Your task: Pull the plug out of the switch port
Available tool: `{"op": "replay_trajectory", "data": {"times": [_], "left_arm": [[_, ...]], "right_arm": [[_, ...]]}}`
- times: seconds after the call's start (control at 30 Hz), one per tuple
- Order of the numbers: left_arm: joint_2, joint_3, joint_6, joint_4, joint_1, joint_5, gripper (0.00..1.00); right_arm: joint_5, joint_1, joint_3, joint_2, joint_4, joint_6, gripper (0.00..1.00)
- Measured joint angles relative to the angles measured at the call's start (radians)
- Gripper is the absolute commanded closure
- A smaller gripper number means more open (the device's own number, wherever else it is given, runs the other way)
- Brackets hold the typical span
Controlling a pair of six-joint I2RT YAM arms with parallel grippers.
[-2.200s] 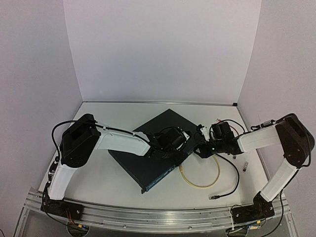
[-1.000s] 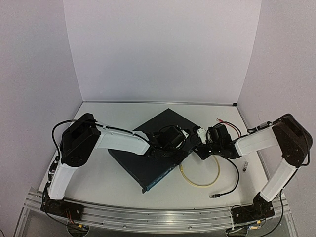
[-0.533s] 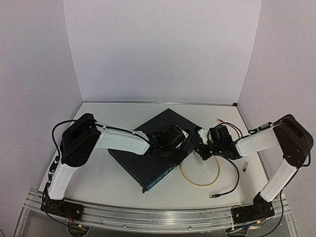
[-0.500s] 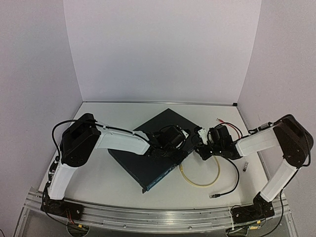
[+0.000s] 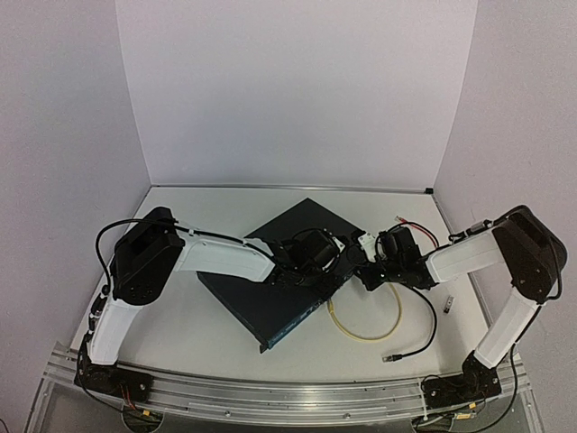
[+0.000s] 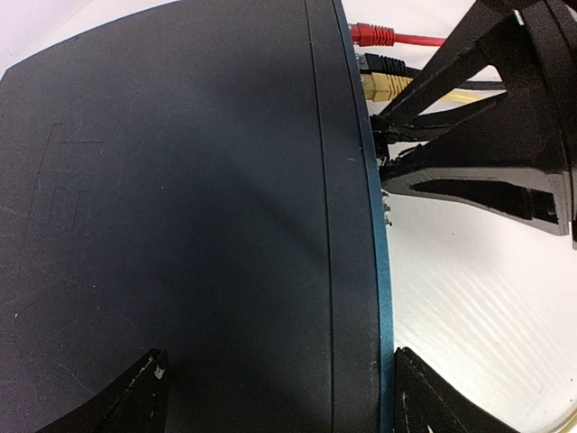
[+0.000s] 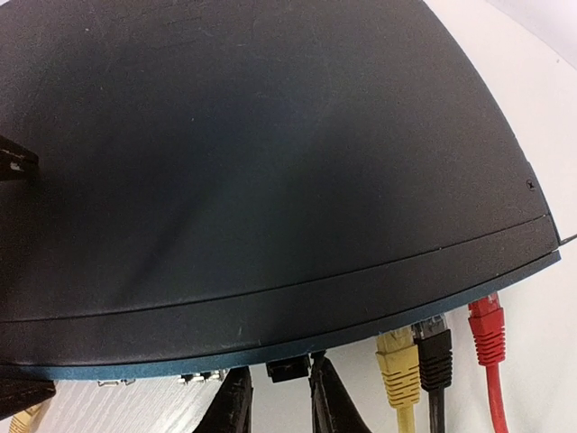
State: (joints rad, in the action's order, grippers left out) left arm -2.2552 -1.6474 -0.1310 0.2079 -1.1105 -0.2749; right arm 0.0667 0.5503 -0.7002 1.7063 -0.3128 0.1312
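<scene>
Fingers of the right tool, narrowly apart, flank the black plug in the switch.

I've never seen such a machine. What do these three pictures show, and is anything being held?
Two robot arms are bolted to a table, each ending in a two-finger gripper. The wide picture looks down from above; the other two come from cameras on the wrists. On the table lies a flat dark switch with three cable plugs in its side. The left gripper stands open over its top. The right gripper straddles a small black plug; whether it grips is unclear.
</scene>
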Motion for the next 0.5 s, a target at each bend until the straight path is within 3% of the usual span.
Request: {"op": "replay_trajectory", "data": {"times": [0.5], "left_arm": [[-0.005, -0.013, -0.002, 0.016, 0.001, 0.000, 0.18]], "right_arm": [[0.009, -0.001, 0.000, 0.000, -0.001, 0.005, 0.93]]}}
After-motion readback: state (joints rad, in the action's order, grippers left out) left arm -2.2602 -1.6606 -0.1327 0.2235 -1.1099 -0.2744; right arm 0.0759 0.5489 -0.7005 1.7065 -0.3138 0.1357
